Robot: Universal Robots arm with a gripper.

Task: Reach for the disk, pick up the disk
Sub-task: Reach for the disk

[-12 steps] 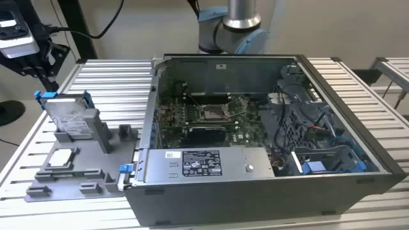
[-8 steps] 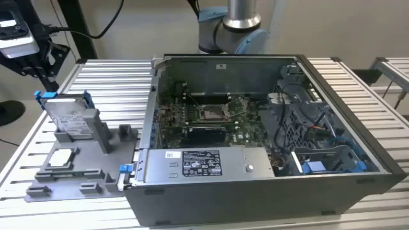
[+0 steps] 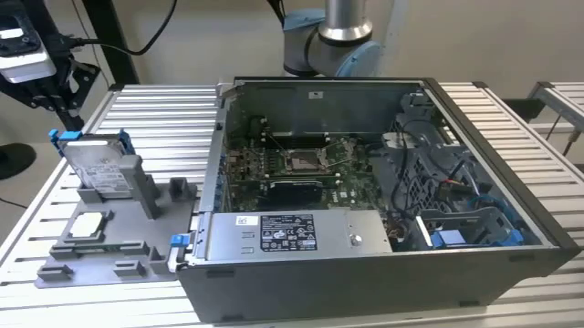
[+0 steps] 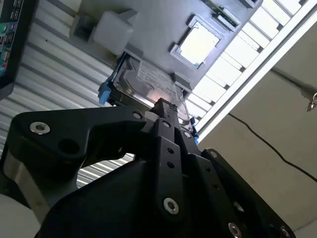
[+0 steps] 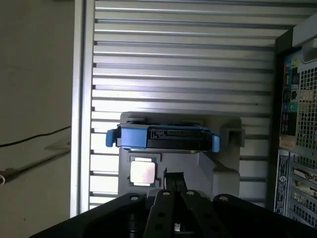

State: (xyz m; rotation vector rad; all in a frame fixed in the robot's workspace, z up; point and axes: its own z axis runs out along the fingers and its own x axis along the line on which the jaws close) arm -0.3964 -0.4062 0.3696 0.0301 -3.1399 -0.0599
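My closed fingers are just above the upright silver-grey metal disk (image 3: 97,166) in its blue plastic carrier; the grey plastic holder block (image 3: 137,236) hugs its lower part, and the open grey computer case (image 3: 365,283) stands near on the exterior view's right

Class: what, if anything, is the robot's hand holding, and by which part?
Nothing. The hand is empty; the disk stands in its grey holder.
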